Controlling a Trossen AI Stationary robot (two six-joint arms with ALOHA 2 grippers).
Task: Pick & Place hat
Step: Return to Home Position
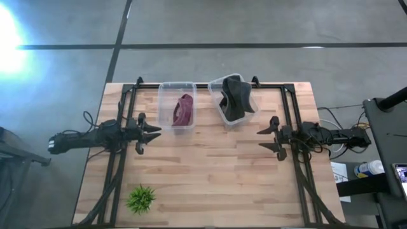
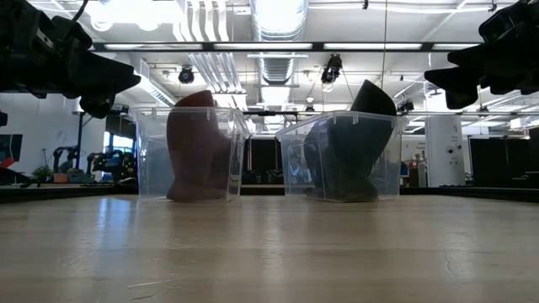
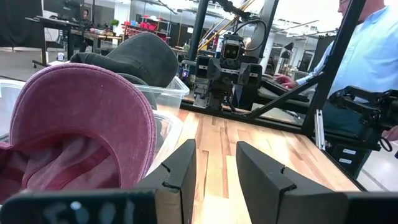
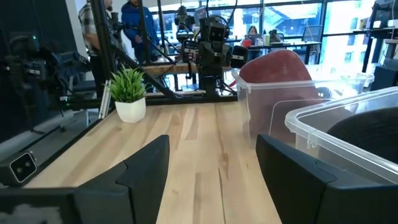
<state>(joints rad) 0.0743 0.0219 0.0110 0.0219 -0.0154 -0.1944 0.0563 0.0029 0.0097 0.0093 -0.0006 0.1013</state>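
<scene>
A maroon hat sits in a clear plastic bin at the table's far side. A dark grey hat sits in a second clear bin to its right. In the low view the maroon hat and the dark hat stand up above their bins' rims. My left gripper is open and hovers above the table, just left of the maroon hat's bin. My right gripper is open and hovers near the right side, on the near side of the dark hat's bin. Neither touches anything.
A small green potted plant stands near the table's near left corner. Black frame rails run along the left and right sides. Bare wood lies between the grippers. A person in a light blue shirt shows beyond the table.
</scene>
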